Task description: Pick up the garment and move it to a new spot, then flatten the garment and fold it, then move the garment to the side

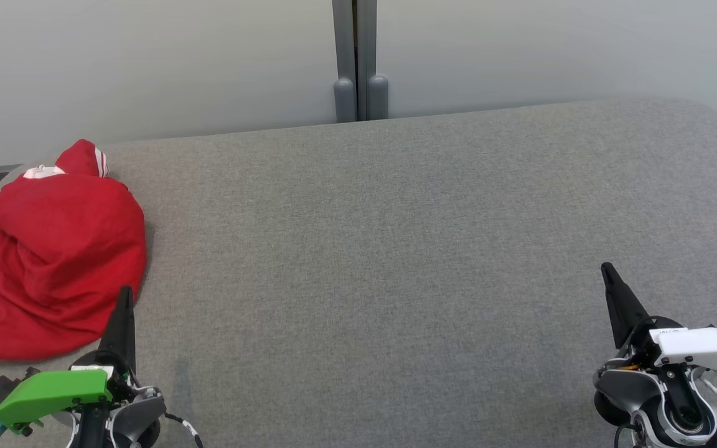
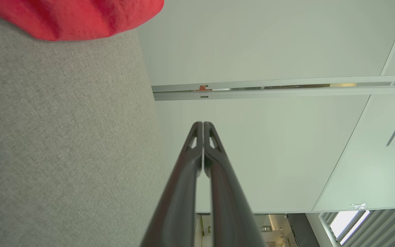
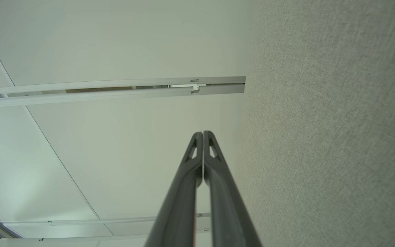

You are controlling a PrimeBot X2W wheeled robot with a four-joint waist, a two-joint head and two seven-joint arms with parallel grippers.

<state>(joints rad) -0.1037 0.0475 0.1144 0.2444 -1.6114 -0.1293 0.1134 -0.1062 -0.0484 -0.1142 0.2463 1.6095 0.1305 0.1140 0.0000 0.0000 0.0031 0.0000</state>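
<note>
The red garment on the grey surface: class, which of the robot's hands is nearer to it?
Left. The left hand sits right beside the red garment, at its lower right edge in the head view. The right hand is far off across the grey surface.

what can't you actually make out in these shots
Head view: the red garment is bunched, so its type stays hidden; the frame's left edge crops it.
Head view: the left gripper covers part of its near edge.
Left wrist view: the top edge cuts off most of the garment.
</note>
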